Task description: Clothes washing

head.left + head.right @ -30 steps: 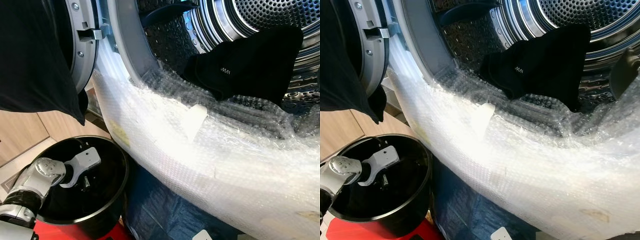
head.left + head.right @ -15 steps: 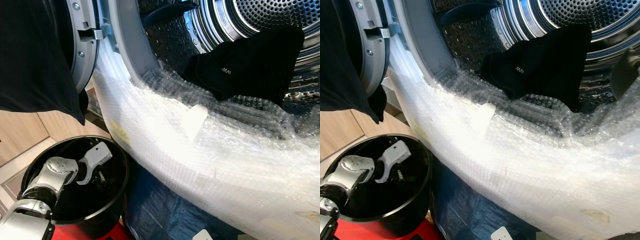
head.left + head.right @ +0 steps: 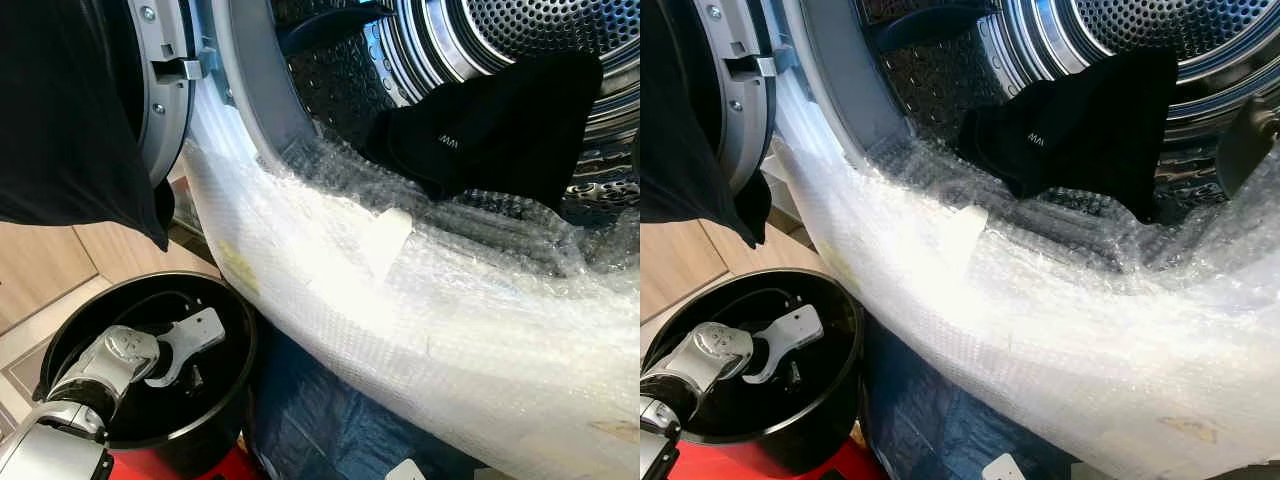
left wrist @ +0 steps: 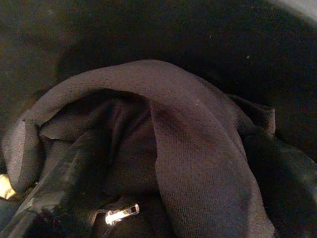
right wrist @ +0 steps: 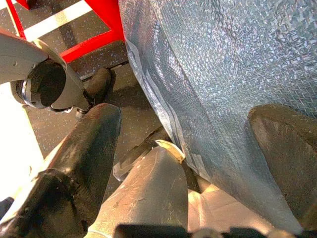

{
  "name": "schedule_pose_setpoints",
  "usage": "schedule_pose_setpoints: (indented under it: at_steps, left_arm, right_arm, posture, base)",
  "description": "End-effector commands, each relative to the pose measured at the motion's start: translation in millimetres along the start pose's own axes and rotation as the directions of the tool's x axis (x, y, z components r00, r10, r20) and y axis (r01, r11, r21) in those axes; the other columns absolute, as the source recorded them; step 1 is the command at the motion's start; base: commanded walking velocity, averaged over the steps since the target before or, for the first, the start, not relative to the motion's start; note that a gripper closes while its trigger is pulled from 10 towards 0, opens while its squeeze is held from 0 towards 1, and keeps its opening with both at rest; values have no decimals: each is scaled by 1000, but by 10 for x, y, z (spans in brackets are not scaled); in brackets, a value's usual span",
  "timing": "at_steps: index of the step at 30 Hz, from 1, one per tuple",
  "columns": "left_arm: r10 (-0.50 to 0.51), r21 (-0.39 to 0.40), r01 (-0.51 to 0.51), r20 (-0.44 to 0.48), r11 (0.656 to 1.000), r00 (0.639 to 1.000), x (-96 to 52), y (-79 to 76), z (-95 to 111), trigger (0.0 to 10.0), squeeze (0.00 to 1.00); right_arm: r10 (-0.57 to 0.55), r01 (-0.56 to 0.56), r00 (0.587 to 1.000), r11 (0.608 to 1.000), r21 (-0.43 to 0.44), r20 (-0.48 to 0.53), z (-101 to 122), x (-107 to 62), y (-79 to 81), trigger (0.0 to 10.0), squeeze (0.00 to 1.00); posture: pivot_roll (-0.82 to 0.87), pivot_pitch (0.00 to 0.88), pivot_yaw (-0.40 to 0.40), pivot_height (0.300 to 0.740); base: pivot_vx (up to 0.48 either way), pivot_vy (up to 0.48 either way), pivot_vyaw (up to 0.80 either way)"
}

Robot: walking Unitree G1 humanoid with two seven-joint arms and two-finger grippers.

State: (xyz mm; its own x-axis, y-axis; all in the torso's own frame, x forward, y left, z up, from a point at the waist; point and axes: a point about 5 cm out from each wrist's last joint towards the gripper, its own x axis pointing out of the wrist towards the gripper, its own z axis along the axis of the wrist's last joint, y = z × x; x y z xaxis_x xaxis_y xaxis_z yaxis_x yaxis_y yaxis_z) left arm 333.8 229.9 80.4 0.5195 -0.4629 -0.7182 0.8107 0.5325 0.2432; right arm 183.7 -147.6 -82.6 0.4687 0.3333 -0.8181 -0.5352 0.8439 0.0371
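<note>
A black garment (image 3: 500, 130) lies in the washer drum (image 3: 540, 30), draped over its lower lip. Another black garment (image 3: 70, 110) hangs over the open door (image 3: 165, 90) at the left. My left arm (image 3: 120, 355) reaches down into a black bucket (image 3: 245, 340). There my left gripper (image 4: 163, 163) stands open over dark clothes (image 4: 198, 129) with a silver zipper pull (image 4: 121, 214); a fold of fabric lies between its fingers. My right gripper (image 5: 188, 114) hangs low beside the blue sheeting, open and holding nothing.
Thick bubble wrap (image 3: 420, 300) covers the washer's front below the drum opening. Dark blue sheeting (image 3: 320, 420) lies under it, beside the bucket. The bucket sits on a red base (image 3: 220, 465). Pale wooden cabinet fronts show at the left.
My left wrist has shifted a little to the right inside the bucket and dipped lower. The garment in the drum has stayed put.
</note>
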Motion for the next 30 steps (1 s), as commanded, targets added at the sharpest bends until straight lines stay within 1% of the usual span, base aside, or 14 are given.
schedule_pose_setpoints:
  at_steps: [1, 2, 5, 12, 14, 16, 26, 30]
  left_arm:
    - [22, -3, -22, -23, 1000, 1000, 8, 1, -31, 0, 0]
    - [31, -6, -31, -12, 1000, 999, 11, 2, -27, 0, 0]
    - [39, -2, -39, -25, 999, 999, 9, 5, -43, 0, 0]
    - [14, -12, -15, -38, 1000, 999, 22, -40, -96, 0, 0]
    - [24, 2, -24, -36, 1000, 999, 24, -40, -96, 0, 0]
    - [29, -19, -29, -11, 999, 1000, 33, -49, -88, 0, 0]
    - [-3, -13, 3, -11, 1000, 1000, 46, -84, -97, 0, 0]
    - [5, -20, -5, -16, 1000, 1000, 51, -90, -114, 0, 0]
  right_arm:
    - [-14, 14, 1000, 1000, 22, -8, -47, -17, -23, 10000, 0]
    - [-14, 14, 1000, 1000, 23, -8, -51, -18, -22, 10000, 0]
    - [-15, 15, 1000, 1000, 25, -8, -54, -17, -17, 10000, 0]
    - [-8, 8, 1000, 1000, 19, -11, -62, -13, 5, 10000, 0]
    - [-7, 7, 1000, 1000, 19, -11, -62, -12, 9, 10000, 0]
    - [-4, 4, 1000, 1000, 17, -12, -68, -13, 12, 10000, 0]
    - [3, -3, 1000, 1000, 13, -16, -66, -8, 27, 10000, 0]
    - [-2, 2, 1000, 1000, 17, -12, -58, -11, 8, 10000, 0]
  posture:
    - [24, 24, -56, 740]
    - [24, 24, -56, 740]
    - [20, 16, -55, 740]
    - [28, 9, -57, 740]
    - [28, 9, -57, 740]
    - [32, 4, -59, 740]
    - [37, 4, -64, 740]
    - [31, 8, -65, 740]
  base:
    - [0, 0, 0]
    - [0, 0, 0]
    - [0, 0, 0]
    - [0, 0, 0]
    - [0, 0, 0]
    - [0, 0, 0]
    - [0, 0, 0]
    - [0, 0, 0]
